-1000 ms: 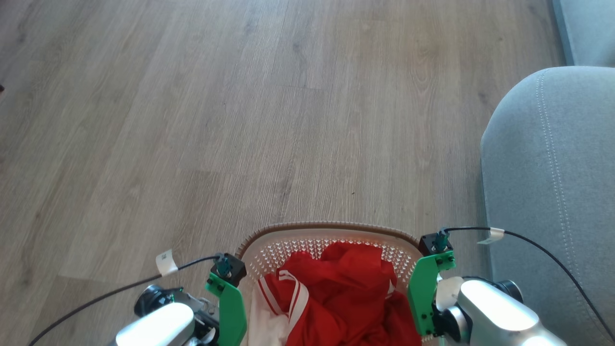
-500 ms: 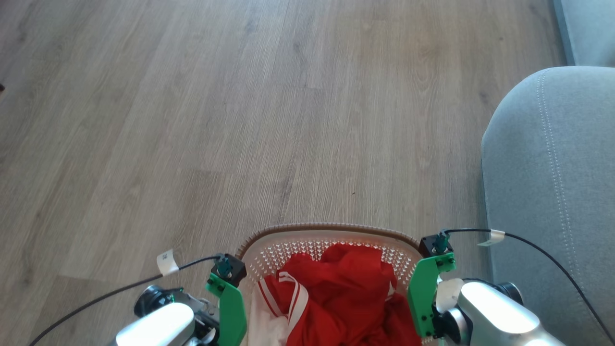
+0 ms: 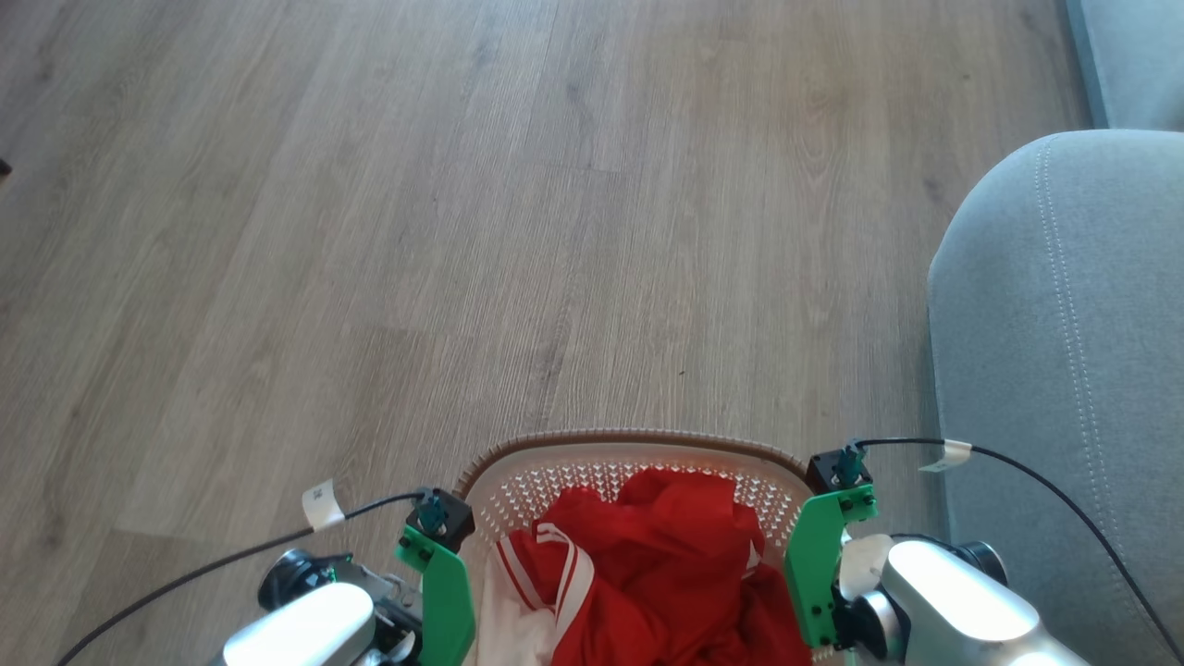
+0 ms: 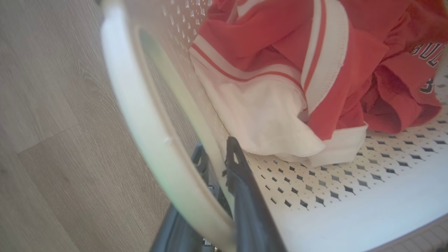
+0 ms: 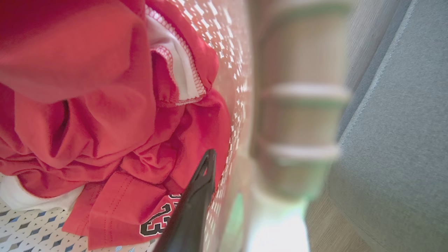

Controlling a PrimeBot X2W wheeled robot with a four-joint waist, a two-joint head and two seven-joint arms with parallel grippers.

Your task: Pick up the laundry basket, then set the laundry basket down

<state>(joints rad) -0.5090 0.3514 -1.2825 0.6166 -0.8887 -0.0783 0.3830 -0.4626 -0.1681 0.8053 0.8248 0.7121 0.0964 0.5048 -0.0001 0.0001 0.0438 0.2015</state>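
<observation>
Left gripper point(image 4: 214, 154): we have two dark fingers straddling the 9 o'clock wall of the laundry basket point(image 3: 629, 444), one inside and one outside. They are pinched onto the wall just beneath the white handle point(image 4: 140, 105).
Right gripper point(image 5: 224, 164): we are at the 3 o'clock wall. One finger lies along the inner face and its partner is hidden behind the blurred rim, so we cannot tell whether it is clamped.
Basket's place: it is at 6 o'clock in the head view, between our wrists. We cannot tell if its base rests on the floor point(image 3: 555, 231).
Load: a crumpled red jersey point(image 3: 666, 555) with white trim lies inside.
Handling: we judge it light. The thin perforated plastic is likely to flex and is smooth enough to slip, so we take it at both side walls under the rim and keep it level.
Beyond: wood planks run toward 12 o'clock, and a grey sofa point(image 3: 1064, 370) stands near at 3 o'clock.
</observation>
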